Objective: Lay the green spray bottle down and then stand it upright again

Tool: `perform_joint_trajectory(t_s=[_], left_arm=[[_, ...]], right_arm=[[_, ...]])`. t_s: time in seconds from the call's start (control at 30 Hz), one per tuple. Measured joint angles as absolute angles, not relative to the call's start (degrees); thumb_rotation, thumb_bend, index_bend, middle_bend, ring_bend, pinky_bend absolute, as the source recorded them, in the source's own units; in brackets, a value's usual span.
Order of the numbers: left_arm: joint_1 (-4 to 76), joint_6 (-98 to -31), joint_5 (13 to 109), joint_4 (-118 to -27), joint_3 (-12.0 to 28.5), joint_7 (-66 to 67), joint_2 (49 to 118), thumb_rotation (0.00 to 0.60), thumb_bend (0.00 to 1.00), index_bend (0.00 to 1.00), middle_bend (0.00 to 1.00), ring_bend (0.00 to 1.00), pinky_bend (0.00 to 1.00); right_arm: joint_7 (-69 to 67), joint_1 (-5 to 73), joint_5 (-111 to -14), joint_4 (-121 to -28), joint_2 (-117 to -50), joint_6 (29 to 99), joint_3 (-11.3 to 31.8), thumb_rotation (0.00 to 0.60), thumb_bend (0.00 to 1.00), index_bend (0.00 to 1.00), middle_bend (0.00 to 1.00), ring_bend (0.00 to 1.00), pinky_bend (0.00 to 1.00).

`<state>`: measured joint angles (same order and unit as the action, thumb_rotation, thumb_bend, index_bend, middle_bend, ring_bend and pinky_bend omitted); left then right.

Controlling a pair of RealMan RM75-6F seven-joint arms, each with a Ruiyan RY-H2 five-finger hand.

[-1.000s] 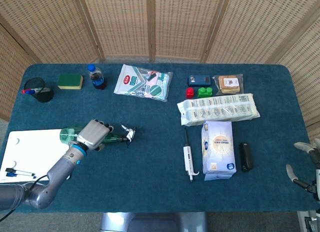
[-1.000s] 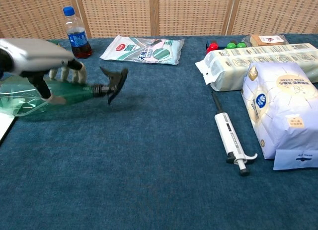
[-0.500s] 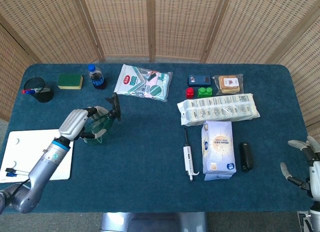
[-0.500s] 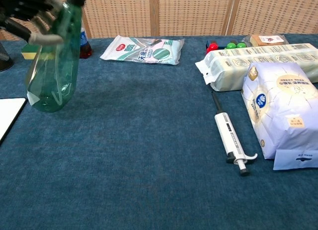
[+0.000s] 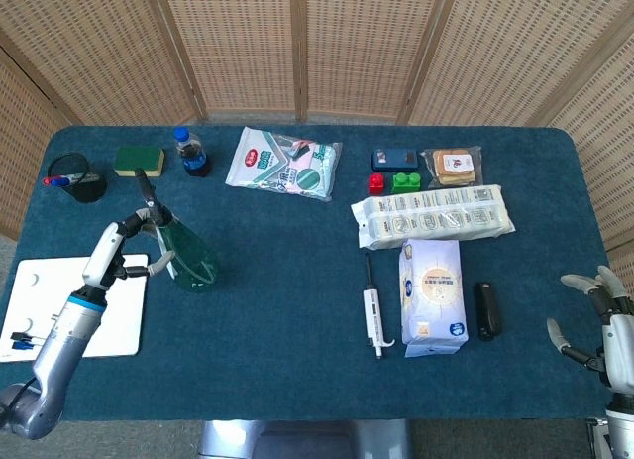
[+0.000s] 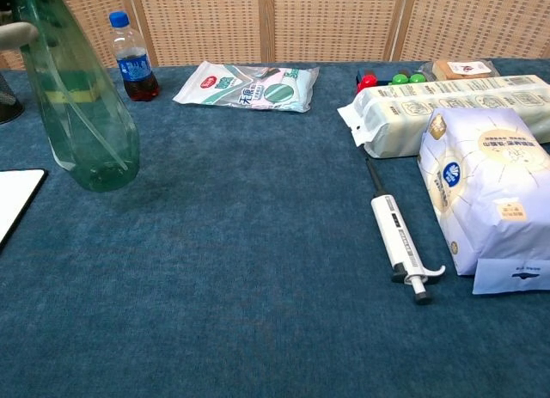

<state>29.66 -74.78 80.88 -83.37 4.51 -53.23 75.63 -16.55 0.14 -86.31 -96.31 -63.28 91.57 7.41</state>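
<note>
So the big blue table takes up basically the whole scene, with a wicker screen along the far edge. On the right side there's a white and blue bag, and just beyond it a long pack of white packets. Further left, toward the far edge, lies a flat green and white pouch. At the near left corner sits a white board.

The green spray bottle is on the left part of the table, just right of the board, base down on the cloth and tilted a bit, its neck leaning left and away. The left hand is right up against its left side, fingers wrapped around the upper neck area just under the black spray head, so it's gripping the bottle. In the chest view only a bit of a finger shows at the top left next to the bottle, so the grip is really only readable from the head view.

The right hand is way over at the near right corner, above the table, fingers spread, holding nothing.

Smaller stuff: a white pipette left of the bag, a small cola bottle, a green and yellow sponge, and a black cup at the far left.
</note>
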Motion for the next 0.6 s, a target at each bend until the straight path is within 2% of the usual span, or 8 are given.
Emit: perform_joint_trajectory(t_s=[0.33,0.6], left_arm=[[27.95,-76.22,85.81,-76.40,4.02,-58.59,82.31,0.600,0.41,0.44,0.38,0.36,0.59],[27.80,-77.08,88.48,-73.40,3.65,-59.41,84.70,0.600,0.41,0.45,0.38,0.36,0.58]], right_arm=[[-16.37,0.13,-85.86,-96.41,-63.21,91.65,7.50,0.600,0.38,0.26,0.30,0.08,0.18],[-16.74,-0.09,-85.60,-96.30,-63.16,91.71,7.35,0.600,0.38,0.26,0.30,0.08,0.18]])
